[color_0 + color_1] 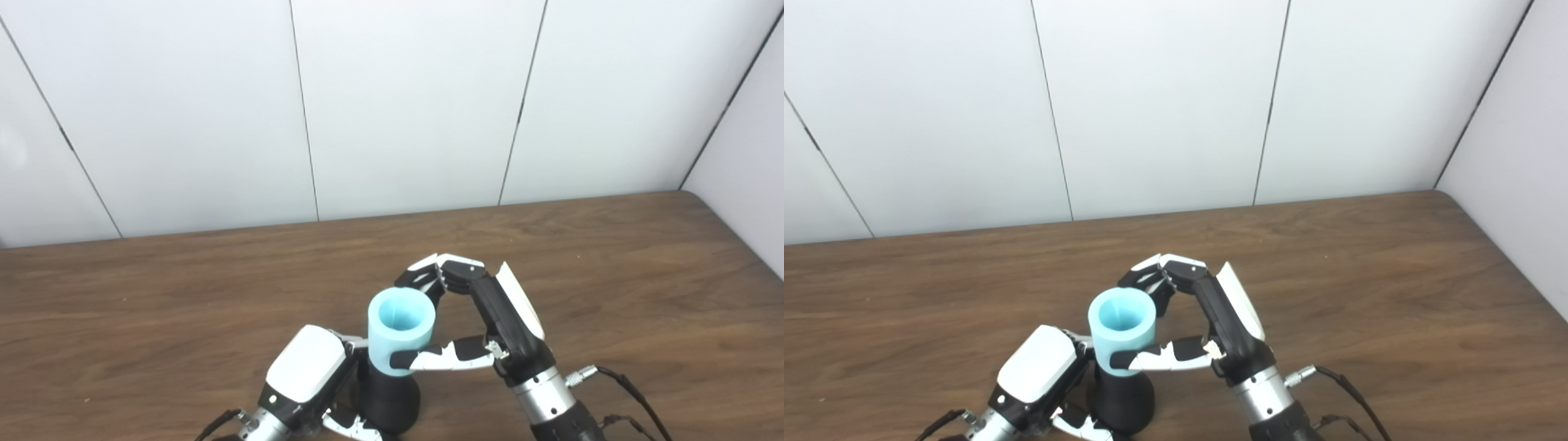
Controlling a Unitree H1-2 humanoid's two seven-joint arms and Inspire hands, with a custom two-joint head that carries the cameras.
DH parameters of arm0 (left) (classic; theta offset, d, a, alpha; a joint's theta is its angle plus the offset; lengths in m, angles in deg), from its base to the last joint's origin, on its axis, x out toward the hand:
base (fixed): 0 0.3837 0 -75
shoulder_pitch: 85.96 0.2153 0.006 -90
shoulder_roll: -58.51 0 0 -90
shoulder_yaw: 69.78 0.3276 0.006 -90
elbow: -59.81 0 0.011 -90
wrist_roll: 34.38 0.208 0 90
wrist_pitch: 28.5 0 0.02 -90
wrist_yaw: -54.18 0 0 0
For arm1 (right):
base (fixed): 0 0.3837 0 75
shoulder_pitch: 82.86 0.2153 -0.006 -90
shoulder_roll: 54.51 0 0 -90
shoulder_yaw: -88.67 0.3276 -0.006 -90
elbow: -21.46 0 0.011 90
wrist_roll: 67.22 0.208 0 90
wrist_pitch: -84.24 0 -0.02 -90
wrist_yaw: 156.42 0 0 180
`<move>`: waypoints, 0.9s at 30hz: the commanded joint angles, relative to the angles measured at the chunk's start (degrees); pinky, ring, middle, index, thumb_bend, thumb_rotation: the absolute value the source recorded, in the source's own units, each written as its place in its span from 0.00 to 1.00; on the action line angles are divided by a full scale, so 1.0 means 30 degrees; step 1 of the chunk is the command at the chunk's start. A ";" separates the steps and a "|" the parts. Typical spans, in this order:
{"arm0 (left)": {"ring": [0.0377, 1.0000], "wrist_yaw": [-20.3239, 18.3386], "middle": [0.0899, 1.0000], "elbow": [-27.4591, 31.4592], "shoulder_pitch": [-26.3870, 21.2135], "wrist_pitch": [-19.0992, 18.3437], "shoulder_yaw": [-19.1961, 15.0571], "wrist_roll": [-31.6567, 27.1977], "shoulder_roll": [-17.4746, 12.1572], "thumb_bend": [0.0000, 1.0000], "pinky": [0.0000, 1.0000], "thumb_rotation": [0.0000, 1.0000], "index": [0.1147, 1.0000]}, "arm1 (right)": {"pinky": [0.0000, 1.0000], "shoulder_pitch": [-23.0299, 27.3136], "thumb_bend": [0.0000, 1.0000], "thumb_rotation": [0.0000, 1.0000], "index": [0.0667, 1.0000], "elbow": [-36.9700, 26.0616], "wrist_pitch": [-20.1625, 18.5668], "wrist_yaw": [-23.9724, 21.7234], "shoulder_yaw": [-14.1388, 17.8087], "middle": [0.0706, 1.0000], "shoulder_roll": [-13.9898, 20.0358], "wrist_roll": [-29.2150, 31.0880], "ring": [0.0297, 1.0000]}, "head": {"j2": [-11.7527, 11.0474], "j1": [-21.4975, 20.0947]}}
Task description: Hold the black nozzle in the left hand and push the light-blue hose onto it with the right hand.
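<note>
The black nozzle (389,401) stands upright near the table's front edge, flared at its base. My left hand (306,380) wraps it from the left, fingers closed round the lower part. The light-blue hose (401,331), a short open-topped tube, sits over the nozzle's top. Around the hose, my right hand (484,324) is shut, thumb across the near side and fingers curled behind it. In the right eye view the hose (1121,329) and nozzle (1123,398) show the same way. How far the hose overlaps the nozzle is hidden.
The brown wooden table (184,306) spreads to the left, right and back of the hands. White panelled walls (392,104) rise behind it, and a side wall meets the table's right edge. Cables (631,392) trail from the right wrist.
</note>
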 commanded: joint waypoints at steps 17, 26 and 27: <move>0.13 0.0039 0.42 -0.0813 0.1019 0.0085 0.0742 0.0417 0.0453 0.53 0.12 0.00 0.41 | 0.31 0.0200 0.51 0.00 0.49 0.0883 0.1392 0.0015 -0.0131 0.46 -0.0035 -0.0194 0.39 | 0.0091 0.0093; 0.14 -0.0126 0.42 -0.0770 0.0995 0.0046 0.0683 0.0362 0.0478 0.53 0.14 0.00 0.41 | 0.32 0.0186 0.52 0.00 0.49 0.0870 0.1255 -0.0063 -0.0219 0.45 -0.0205 -0.0040 0.39 | 0.0074 0.0149; 0.14 -0.0071 0.42 -0.0791 0.0998 0.0078 0.0668 0.0338 0.0485 0.53 0.14 0.00 0.41 | 0.32 0.0174 0.52 0.00 0.49 0.0841 0.1144 -0.0113 -0.0239 0.45 -0.0253 0.0082 0.39 | 0.0096 0.0161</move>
